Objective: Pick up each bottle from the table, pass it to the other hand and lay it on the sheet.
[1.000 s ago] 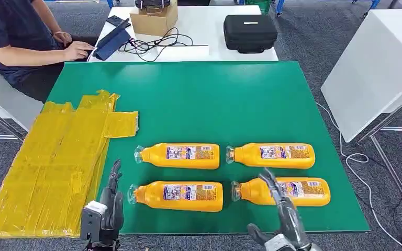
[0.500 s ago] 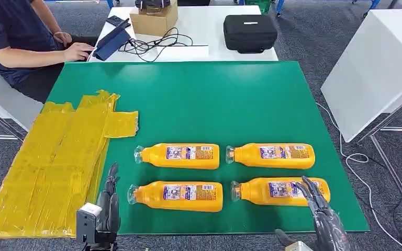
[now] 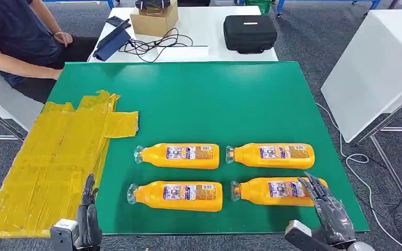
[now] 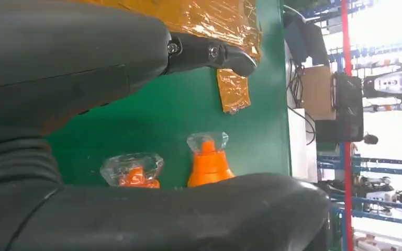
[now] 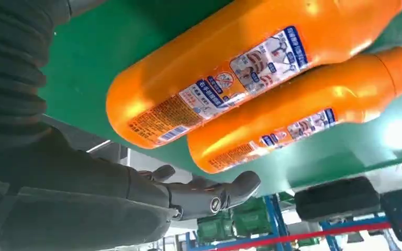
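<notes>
Several orange bottles with clear caps lie on their sides on the green table point(image 3: 199, 99), in two rows. The near right bottle point(image 3: 272, 191) point(image 5: 225, 78) has my right hand point(image 3: 330, 212) just over its base end, fingers apart and holding nothing. The far right bottle point(image 3: 272, 155) point(image 5: 303, 110) lies behind it. The near left bottle point(image 3: 177, 195) and far left bottle point(image 3: 179, 156) show their caps in the left wrist view point(image 4: 133, 170) point(image 4: 208, 151). My left hand point(image 3: 86, 225) hangs open at the table's front edge, beside the yellow sheet point(image 3: 52, 162).
A person point(image 3: 15, 36) sits at the far left behind the table. A white table beyond carries a black case point(image 3: 250, 32), a cardboard box point(image 3: 154, 18) and cables. A white board point(image 3: 377, 68) leans at the right.
My left hand has moved to the left, toward the front edge. My right hand swung right to the near right bottle's base end. The person's hand left the tablet.
</notes>
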Motion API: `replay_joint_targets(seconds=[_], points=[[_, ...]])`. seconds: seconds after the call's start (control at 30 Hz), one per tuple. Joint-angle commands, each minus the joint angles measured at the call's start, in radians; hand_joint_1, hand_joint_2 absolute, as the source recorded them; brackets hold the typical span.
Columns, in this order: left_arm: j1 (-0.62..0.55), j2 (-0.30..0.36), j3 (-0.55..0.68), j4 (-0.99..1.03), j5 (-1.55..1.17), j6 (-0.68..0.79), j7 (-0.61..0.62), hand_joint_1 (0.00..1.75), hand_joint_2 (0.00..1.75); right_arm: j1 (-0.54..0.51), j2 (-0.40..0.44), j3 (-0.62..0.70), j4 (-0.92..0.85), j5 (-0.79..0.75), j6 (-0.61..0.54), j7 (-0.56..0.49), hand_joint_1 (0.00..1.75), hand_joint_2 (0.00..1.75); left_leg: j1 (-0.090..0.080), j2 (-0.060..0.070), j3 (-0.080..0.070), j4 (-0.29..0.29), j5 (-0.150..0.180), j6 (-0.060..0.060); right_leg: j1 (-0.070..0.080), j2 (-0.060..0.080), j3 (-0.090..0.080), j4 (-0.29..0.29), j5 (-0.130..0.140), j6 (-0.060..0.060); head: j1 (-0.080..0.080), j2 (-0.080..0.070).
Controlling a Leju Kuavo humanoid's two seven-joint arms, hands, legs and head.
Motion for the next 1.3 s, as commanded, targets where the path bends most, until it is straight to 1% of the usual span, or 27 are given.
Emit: replay_joint_targets(seconds=[0.03, 0.07, 0.13, 0.17, 0.27, 0.3, 0.37, 0.4, 0.5, 0.63, 0.7, 0.77, 0.87, 0.9, 0.93, 0.97, 1.03, 1.07, 1.1, 1.13, 1.17, 1.2, 1.23, 1.27, 1.3], points=[[0.013, -0.014, 0.046, -0.007, 0.008, -0.010, 0.002, 0.00, 0.00, -0.249, -0.099, 0.121, 0.332, -0.005, 0.011, 0.008, 0.00, 1.75, 0.000, 0.009, 0.006, -0.002, -0.002, 0.000, 0.000, 0.007, 0.004, -0.003, 0.001, 0.002, 0.000, 0.000], [0.015, -0.014, 0.043, -0.009, 0.010, -0.009, 0.002, 0.00, 0.00, -0.270, -0.093, 0.130, 0.348, 0.000, 0.016, 0.011, 0.00, 1.75, 0.000, 0.009, 0.004, -0.002, -0.001, 0.000, 0.000, 0.008, 0.002, -0.003, 0.002, 0.002, 0.000, 0.000], [0.018, -0.014, 0.034, -0.011, 0.012, -0.010, 0.002, 0.00, 0.00, -0.293, -0.076, 0.136, 0.366, 0.010, 0.022, 0.024, 0.00, 1.75, 0.000, 0.010, 0.006, -0.002, -0.002, 0.000, 0.000, 0.008, 0.004, -0.003, 0.002, 0.002, 0.000, 0.000], [0.018, -0.014, 0.034, -0.011, 0.012, -0.010, 0.002, 0.00, 0.00, -0.293, -0.076, 0.136, 0.366, 0.010, 0.022, 0.024, 0.00, 1.75, 0.000, 0.007, 0.004, -0.002, -0.001, 0.000, 0.000, 0.005, 0.003, -0.002, 0.001, 0.002, 0.000, 0.000], [0.014, -0.014, 0.028, -0.009, 0.013, -0.014, 0.003, 0.00, 0.00, -0.261, -0.083, 0.121, 0.343, 0.013, 0.019, 0.030, 0.00, 1.75, 0.000, 0.004, 0.005, -0.001, -0.001, 0.000, 0.000, 0.002, 0.004, -0.002, 0.000, 0.002, 0.000, 0.000], [0.006, -0.014, 0.034, 0.002, 0.012, -0.017, 0.002, 0.00, 0.00, -0.235, -0.085, 0.101, 0.314, 0.006, 0.023, 0.035, 0.00, 1.75, 0.000, 0.001, 0.003, -0.001, 0.000, 0.000, 0.000, 0.000, 0.002, -0.002, 0.000, 0.001, 0.000, 0.000], [-0.004, -0.014, 0.041, 0.015, 0.014, -0.023, 0.003, 0.00, 0.00, -0.210, -0.097, 0.082, 0.293, 0.008, 0.027, 0.037, 0.00, 1.75, 0.000, 0.000, 0.005, -0.001, -0.002, 0.000, 0.000, -0.001, 0.005, -0.002, -0.002, 0.002, 0.000, 0.000], [-0.006, -0.014, 0.042, 0.017, 0.014, -0.024, 0.003, 0.00, 0.00, -0.206, -0.100, 0.076, 0.291, 0.008, 0.028, 0.036, 0.00, 1.75, -0.001, -0.001, 0.003, -0.001, -0.001, 0.000, -0.001, -0.002, 0.003, -0.001, -0.001, 0.001, 0.000, 0.000], [-0.007, -0.014, 0.044, 0.019, 0.014, -0.025, 0.003, 0.00, 0.00, -0.204, -0.100, 0.070, 0.288, 0.008, 0.032, 0.034, 0.00, 1.75, -0.001, 0.000, 0.006, -0.001, -0.002, 0.000, -0.001, -0.002, 0.006, -0.002, -0.002, 0.002, 0.000, 0.000], [-0.006, -0.014, 0.044, 0.018, 0.014, -0.027, 0.003, 0.00, 0.00, -0.210, -0.096, 0.070, 0.291, 0.010, 0.037, 0.034, 0.00, 1.75, -0.001, 0.002, 0.005, -0.001, -0.002, 0.000, -0.001, 0.000, 0.004, -0.002, -0.001, 0.002, 0.000, 0.000], [-0.016, -0.014, 0.048, 0.033, 0.014, -0.037, 0.003, 0.00, 0.00, -0.197, -0.123, 0.054, 0.288, 0.007, 0.045, 0.034, 0.00, 1.75, -0.001, 0.001, 0.003, -0.001, -0.001, 0.000, -0.001, 0.000, 0.002, -0.001, 0.000, 0.002, 0.000, 0.000], [-0.026, -0.014, 0.053, 0.047, 0.018, -0.047, 0.000, 0.00, 0.00, -0.184, -0.130, 0.033, 0.283, 0.002, 0.064, 0.026, 0.00, 1.75, -0.001, 0.000, 0.002, -0.001, -0.001, 0.000, -0.001, -0.002, 0.002, -0.001, -0.001, 0.002, 0.000, 0.000], [-0.037, -0.014, 0.047, 0.058, 0.019, -0.057, -0.005, 0.00, 0.00, -0.182, -0.094, 0.020, 0.273, 0.035, 0.104, 0.030, 0.00, 1.75, -0.001, -0.001, 0.003, -0.001, -0.001, 0.000, -0.001, -0.003, 0.003, -0.002, -0.001, 0.002, 0.000, 0.000], [-0.039, -0.014, 0.044, 0.057, 0.021, -0.058, -0.004, 0.00, 0.00, -0.171, -0.085, 0.013, 0.258, 0.051, 0.122, 0.035, 0.00, 1.75, -0.001, -0.001, 0.004, -0.001, -0.001, 0.000, -0.001, -0.002, 0.003, -0.002, -0.001, 0.002, 0.001, 0.000], [-0.042, -0.014, 0.041, 0.052, 0.024, -0.056, 0.000, 0.00, 0.00, -0.147, -0.089, 0.003, 0.238, 0.060, 0.140, 0.043, 0.00, 1.75, -0.001, 0.000, 0.005, -0.001, -0.001, 0.000, -0.001, -0.002, 0.004, -0.002, -0.001, 0.002, 0.000, 0.000], [-0.043, -0.014, 0.042, 0.048, 0.027, -0.055, 0.004, 0.00, 0.00, -0.127, -0.099, -0.008, 0.227, 0.063, 0.147, 0.045, 0.00, 1.75, -0.001, 0.000, 0.003, -0.001, -0.001, 0.000, -0.001, -0.001, 0.002, -0.002, -0.001, 0.001, 0.000, 0.000], [-0.042, -0.014, 0.049, 0.038, 0.036, -0.056, 0.013, 0.00, 0.00, -0.072, -0.133, -0.039, 0.209, 0.068, 0.188, 0.048, 0.00, 1.75, -0.001, -0.002, 0.005, -0.001, -0.002, -0.001, -0.001, -0.004, 0.006, -0.002, -0.003, 0.002, 0.000, 0.000], [-0.040, -0.014, 0.053, 0.034, 0.039, -0.058, 0.015, 0.00, 0.00, -0.057, -0.142, -0.052, 0.214, 0.069, 0.200, 0.045, 0.00, 1.75, -0.001, -0.005, 0.003, 0.000, -0.001, 0.000, -0.001, -0.007, 0.004, -0.001, -0.002, 0.002, 0.000, 0.000], [-0.037, -0.014, 0.057, 0.030, 0.043, -0.062, 0.016, 0.00, 0.00, -0.046, -0.140, -0.066, 0.224, 0.070, 0.211, 0.034, 0.19, 1.75, -0.001, -0.006, 0.005, 0.000, -0.002, 0.000, -0.001, -0.008, 0.006, -0.002, -0.003, 0.002, 0.000, 0.000], [-0.036, -0.014, 0.057, 0.030, 0.043, -0.063, 0.016, 0.00, 0.00, -0.044, -0.140, -0.066, 0.226, 0.071, 0.211, 0.031, 0.19, 1.75, -0.001, -0.005, 0.003, -0.001, -0.001, 0.000, -0.001, -0.006, 0.003, -0.002, -0.002, 0.001, 0.000, 0.000], [-0.036, -0.014, 0.057, 0.030, 0.043, -0.063, 0.016, 0.00, 0.00, -0.044, -0.140, -0.066, 0.226, 0.071, 0.211, 0.031, 0.19, 1.75, -0.001, -0.006, 0.005, -0.001, -0.002, 0.000, -0.001, -0.007, 0.006, -0.002, -0.003, 0.002, 0.000, 0.000], [-0.035, -0.014, 0.057, 0.029, 0.044, -0.065, 0.016, 0.00, 0.00, -0.047, -0.136, -0.066, 0.232, 0.074, 0.209, 0.027, 0.19, 1.75, -0.001, -0.004, 0.004, -0.001, -0.001, 0.000, -0.001, -0.004, 0.003, -0.002, -0.001, 0.001, 0.000, 0.000], [-0.035, -0.014, 0.057, 0.030, 0.044, -0.066, 0.017, 0.00, 0.00, -0.051, -0.132, -0.064, 0.235, 0.074, 0.210, 0.027, 1.68, 1.75, 0.000, -0.003, 0.005, -0.001, -0.001, 0.000, -0.001, -0.004, 0.005, -0.003, -0.002, 0.002, 0.000, 0.000], [-0.034, -0.014, 0.056, 0.029, 0.046, -0.069, 0.017, 0.00, 0.00, -0.049, -0.135, -0.061, 0.243, 0.081, 0.221, 0.028, 1.75, 1.75, 0.000, -0.002, 0.004, -0.001, -0.001, 0.000, -0.001, -0.002, 0.003, -0.002, -0.001, 0.001, 0.000, 0.000], [-0.032, -0.014, 0.056, 0.029, 0.049, -0.072, 0.017, 0.00, 0.00, -0.043, -0.127, -0.065, 0.250, 0.089, 0.230, 0.028, 1.75, 1.75, -0.001, -0.001, 0.004, -0.001, -0.002, 0.000, -0.001, -0.003, 0.004, -0.002, -0.001, 0.002, 0.000, 0.000]])
